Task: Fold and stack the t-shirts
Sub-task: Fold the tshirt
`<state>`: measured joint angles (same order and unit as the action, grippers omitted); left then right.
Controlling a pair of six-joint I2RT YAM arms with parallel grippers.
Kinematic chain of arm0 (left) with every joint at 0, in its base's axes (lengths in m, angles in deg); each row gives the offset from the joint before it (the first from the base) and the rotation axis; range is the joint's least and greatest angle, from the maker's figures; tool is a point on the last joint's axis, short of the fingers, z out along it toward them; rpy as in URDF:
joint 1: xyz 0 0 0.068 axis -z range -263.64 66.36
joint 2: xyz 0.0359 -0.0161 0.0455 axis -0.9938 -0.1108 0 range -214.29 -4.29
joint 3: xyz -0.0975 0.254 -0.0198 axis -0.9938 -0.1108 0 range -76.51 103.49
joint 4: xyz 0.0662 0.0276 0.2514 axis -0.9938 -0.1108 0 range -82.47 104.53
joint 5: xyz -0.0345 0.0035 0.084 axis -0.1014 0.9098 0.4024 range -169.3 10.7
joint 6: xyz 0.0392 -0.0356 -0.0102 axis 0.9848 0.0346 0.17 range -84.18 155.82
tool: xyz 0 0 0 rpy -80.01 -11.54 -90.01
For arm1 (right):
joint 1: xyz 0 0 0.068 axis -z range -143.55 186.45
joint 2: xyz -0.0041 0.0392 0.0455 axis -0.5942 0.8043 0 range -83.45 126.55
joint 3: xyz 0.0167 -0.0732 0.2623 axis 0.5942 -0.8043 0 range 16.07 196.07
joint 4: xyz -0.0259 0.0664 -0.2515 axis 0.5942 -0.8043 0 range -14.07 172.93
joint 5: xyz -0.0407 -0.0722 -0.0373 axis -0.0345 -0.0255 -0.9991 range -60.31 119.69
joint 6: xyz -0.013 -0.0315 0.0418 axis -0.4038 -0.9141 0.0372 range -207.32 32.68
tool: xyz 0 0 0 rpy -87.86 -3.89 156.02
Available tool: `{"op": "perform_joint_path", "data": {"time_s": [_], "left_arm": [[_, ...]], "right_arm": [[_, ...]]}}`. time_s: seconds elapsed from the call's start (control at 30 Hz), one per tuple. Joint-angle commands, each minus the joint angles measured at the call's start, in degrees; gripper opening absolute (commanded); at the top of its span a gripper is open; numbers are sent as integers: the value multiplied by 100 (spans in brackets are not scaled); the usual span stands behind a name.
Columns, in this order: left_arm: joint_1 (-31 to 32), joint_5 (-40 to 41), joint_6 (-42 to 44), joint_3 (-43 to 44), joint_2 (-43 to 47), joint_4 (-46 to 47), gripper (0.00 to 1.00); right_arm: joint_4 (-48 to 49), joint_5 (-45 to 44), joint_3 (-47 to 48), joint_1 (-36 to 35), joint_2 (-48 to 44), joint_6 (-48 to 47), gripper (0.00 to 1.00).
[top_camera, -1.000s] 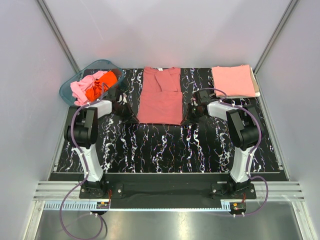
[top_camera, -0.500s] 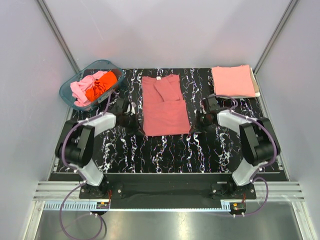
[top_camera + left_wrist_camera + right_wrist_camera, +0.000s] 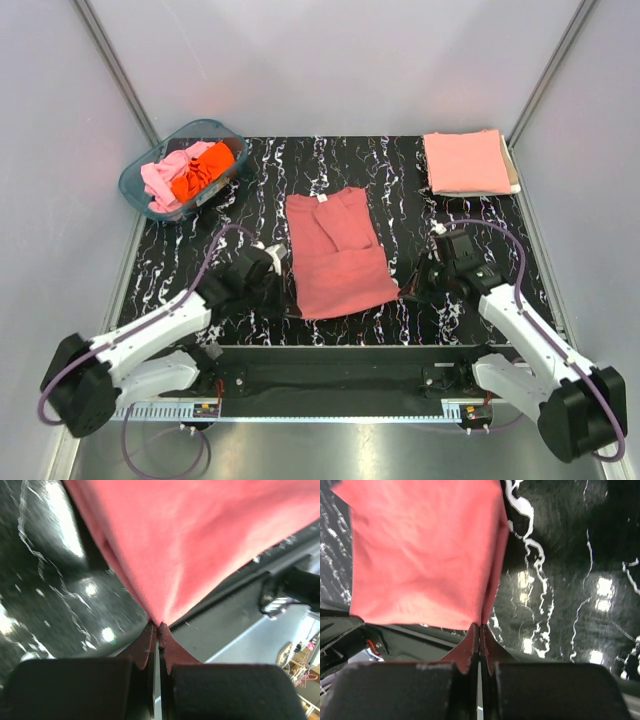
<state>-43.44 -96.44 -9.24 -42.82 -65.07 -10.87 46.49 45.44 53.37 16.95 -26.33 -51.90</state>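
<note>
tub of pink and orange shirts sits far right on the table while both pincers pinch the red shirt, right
No: the top external view shows the tub far left. The left pincer and right pincer do pinch the red shirt.

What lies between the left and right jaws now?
The brick-red t-shirt spans from left gripper to right gripper, each shut on a near corner; the top view shows it.

Right claw pinched on brick-red t-shirt corner, black marbled table beneath
</note>
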Motion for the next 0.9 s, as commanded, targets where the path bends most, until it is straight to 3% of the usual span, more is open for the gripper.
{"op": "perform_joint_path", "data": {"time_s": [0.0, 0.1, 0.23, 0.4, 0.7, 0.87], "left_arm": [[225, 449, -565, 23, 566, -254, 0], [225, 650, -469, 330, 558, -420, 0], [41, 862, -31, 963, -90, -824, 0], [-565, 924, 392, 1903, -514, -1018, 0], [-1875, 300, 1209, 3810, -2060, -1203, 0], [-2438, -25, 1640, 5172, -3483, -1212, 0]], "right_arm": [[-555, -256, 128, -71, -315, 229, 0], [-565, -335, 321, -71, -378, 229, 0], [-539, -511, 882, -71, -36, 123, 0], [-478, -696, 1814, -62, 676, -342, 0], [-469, -354, 4519, 87, 3214, -1116, 0], [-504, -3, 5909, 263, 4534, -1441, 0]]}}
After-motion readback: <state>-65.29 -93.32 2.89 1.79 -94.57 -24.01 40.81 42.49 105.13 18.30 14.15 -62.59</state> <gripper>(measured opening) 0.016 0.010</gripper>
